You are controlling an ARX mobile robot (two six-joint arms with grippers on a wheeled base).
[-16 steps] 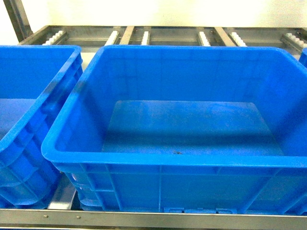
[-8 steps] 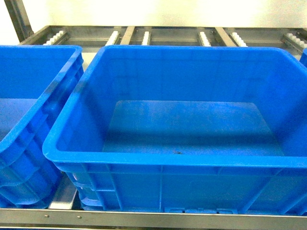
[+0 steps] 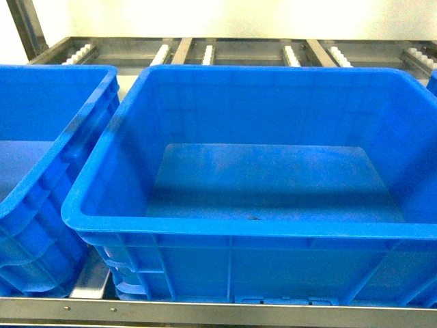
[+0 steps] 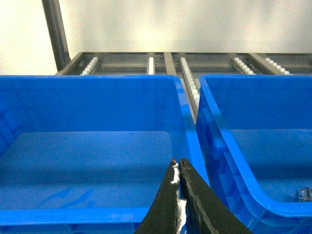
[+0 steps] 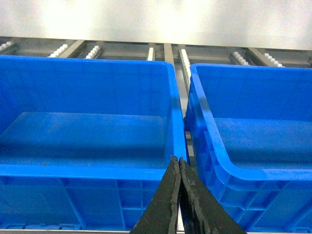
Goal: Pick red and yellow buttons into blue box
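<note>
Two grippers: the left gripper (image 4: 179, 168) and the right gripper (image 5: 179, 163) each show at the bottom edge of their own wrist view. Neither shows in the head view.
Left gripper state: black fingers pressed together at the tips, nothing between them, with white smears along the seam. It hangs in front of the gap between two crates.
Right gripper state: fingers likewise together and holding nothing, pointing at the gap between two crates.
Front rail: one metal rail (image 3: 205, 313) runs along the near edge of the rack, just under the crates.
Crates counted: three in the head view and two in each wrist view.
Blue box: the middle crate (image 3: 232, 229) of the three. It sits square on the rack, with a thick rim, ribbed front wall and flat floor.
Blue box in wrist views: on the right for the left wrist (image 4: 229, 151), on the left for the right wrist (image 5: 87, 170).
Specks: one small dark speck (image 3: 252, 219) lies on the box floor near the front wall. One small dark-and-pale item (image 4: 302, 194) lies at the picture's right edge. Both are too small to tell.
Left crate: one (image 3: 89, 116), just beside the box, walls nearly touching.
Right crate: one, only a corner (image 3: 433, 78) in view.
Red and yellow buttons: I cannot tell where they are.
Roller strips: six white-roller tracks (image 3: 207, 53) run behind the crates.
Wall: one pale wall (image 3: 239, 17), farthest back.
</note>
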